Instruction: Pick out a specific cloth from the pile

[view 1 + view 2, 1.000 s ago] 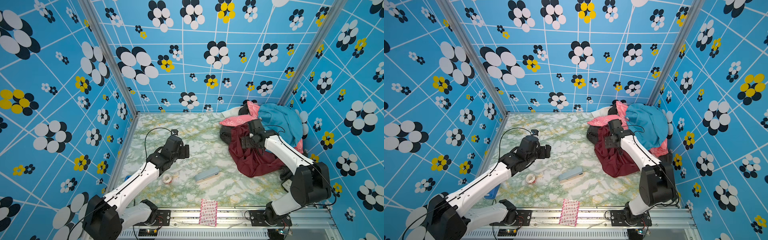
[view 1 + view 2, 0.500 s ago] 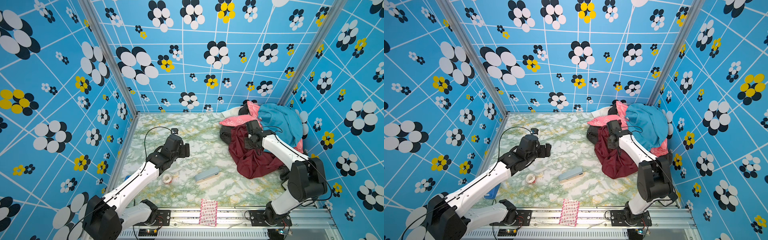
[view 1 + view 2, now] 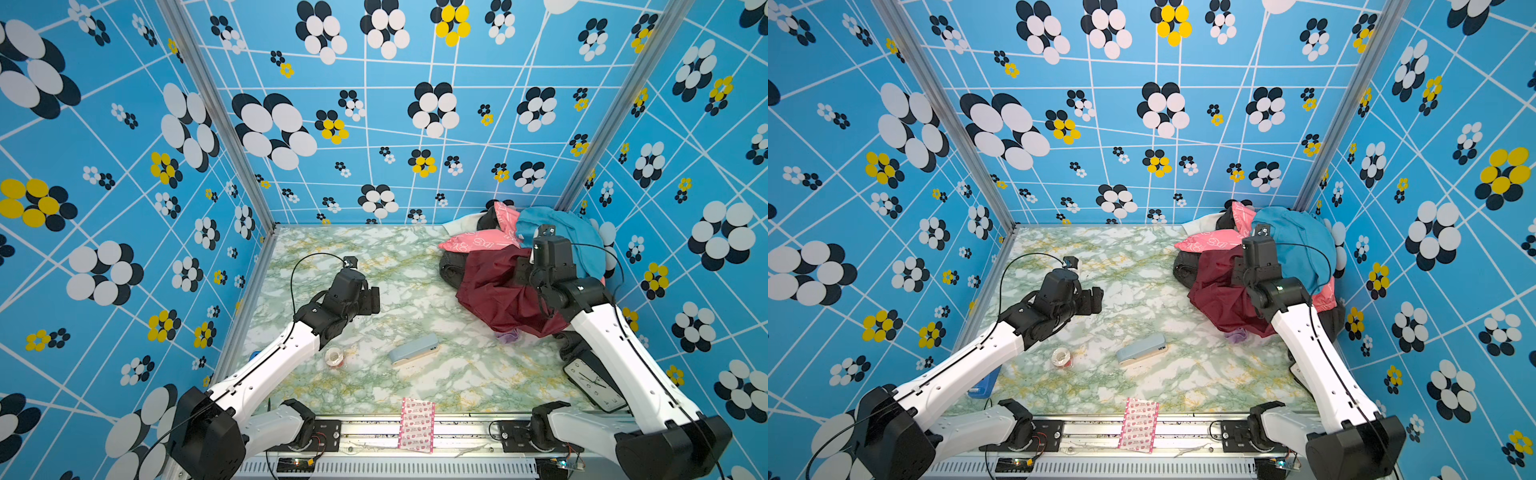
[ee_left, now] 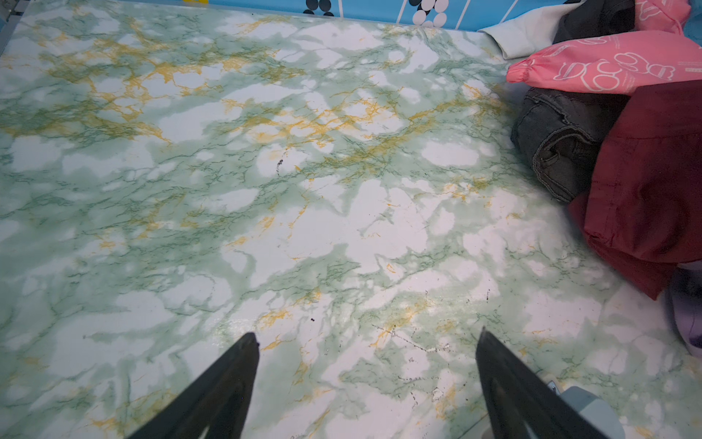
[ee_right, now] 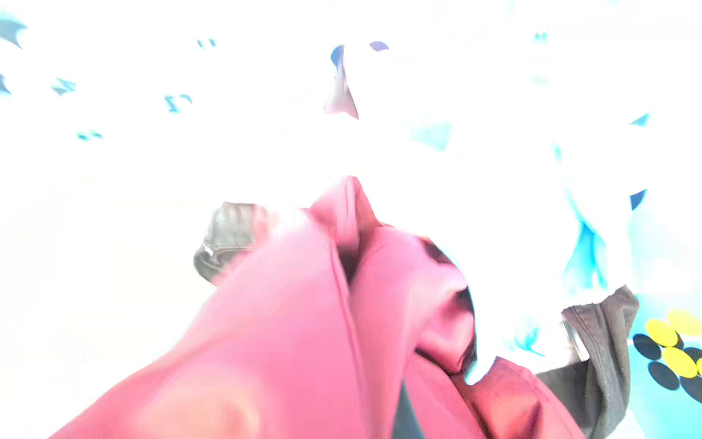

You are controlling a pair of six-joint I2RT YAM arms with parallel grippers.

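**Entry: maroon garment, gripped at the front of the pile**

**Location.** The pile (image 3: 509, 232) fills the far right corner of the desk (image 3: 374, 257). The cloth (image 3: 494, 291) drapes down its front, towards the middle of the desk.

**Tools.** The right gripper (image 3: 523, 272) is closed on a fold of the cloth. Its tips are buried in fabric, and creases run up towards them. The right wrist view is washed out and shows bunched red fabric close to the lens. The left gripper (image 4: 366, 338) is spread apart and empty, over bare desk and well apart from the pile.

**Handling.** Probably best to lift first, then draw slowly towards the open middle of the desk. Thin, slick fabric may slip from a small pinch. A sleeve may be caught under the teal top (image 3: 561, 224). The lilac cloth (image 3: 509, 336), peeping from under the near hem, may be dragged along.

**Materials.**
- Cloth: dark maroon, thin, faintly glossy, with sharp creases.
- Pink printed piece (image 4: 607, 64): smooth and puffy, with white outline print.
- Denim piece (image 4: 558, 144): dark grey, heavy, with stitched seams, partly under the maroon.
- White piece (image 4: 520, 34): soft and matte.
- Desk: green-and-gold marble pattern, flat.
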